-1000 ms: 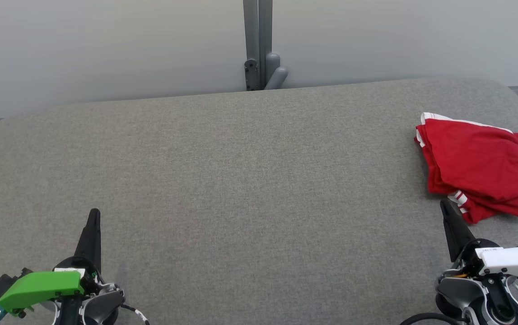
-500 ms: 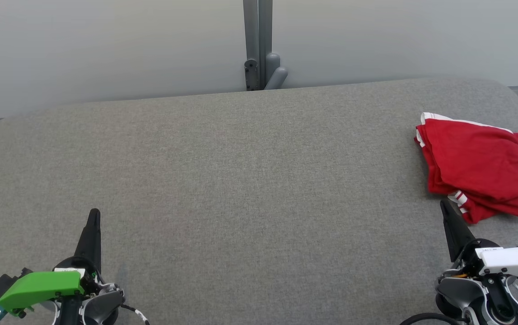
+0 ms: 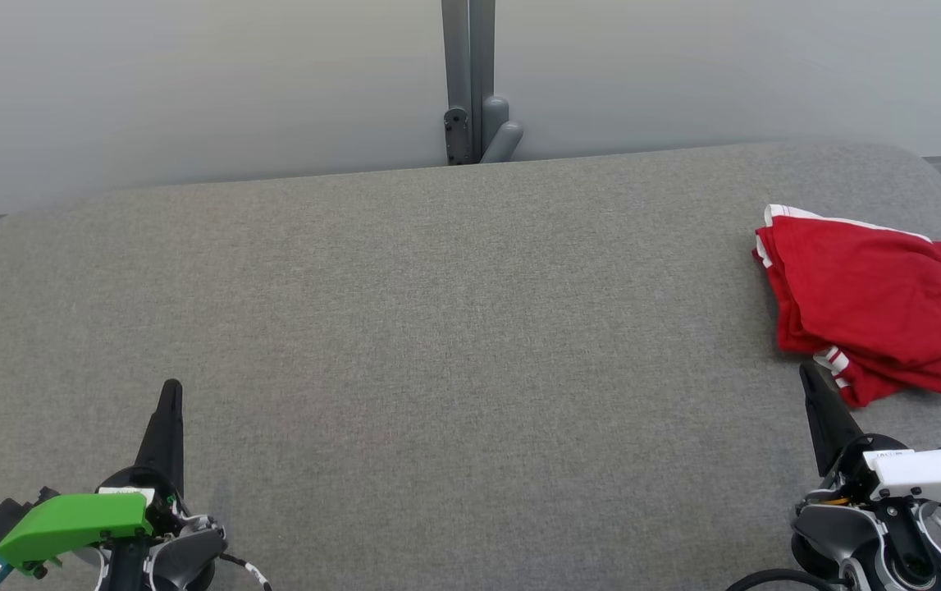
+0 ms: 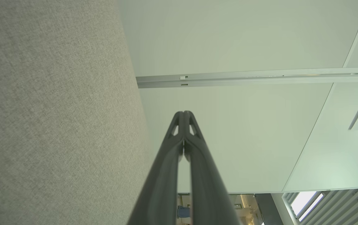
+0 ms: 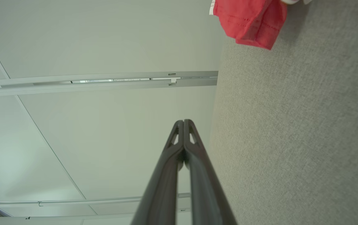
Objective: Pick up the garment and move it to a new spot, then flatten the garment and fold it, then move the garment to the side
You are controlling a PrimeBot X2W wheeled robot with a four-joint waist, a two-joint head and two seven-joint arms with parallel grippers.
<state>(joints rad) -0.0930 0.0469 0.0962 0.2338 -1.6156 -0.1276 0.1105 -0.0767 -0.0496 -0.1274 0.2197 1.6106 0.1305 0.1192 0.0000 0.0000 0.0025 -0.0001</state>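
A red garment [image 3: 864,304] with white trim lies folded in a loose bundle at the right side of the grey table [image 3: 437,328], partly cut off by the head view's right edge. One corner of the garment [image 5: 253,22] hangs into the top of the right wrist view. My right gripper [image 3: 808,374] rests at the lower right, its tip just below and left of the garment's near edge, shut and holding nothing. At the lower left my left gripper [image 3: 171,387] is shut and empty, far from the garment. Both wrist views show the fingertips pressed together, left gripper [image 4: 183,113], right gripper [image 5: 183,121].
A grey post with a bracket [image 3: 470,82] stands behind the table's far edge against a pale wall. The table's rounded corners lie at the far left and far right. Bare grey fabric stretches across the middle and left.
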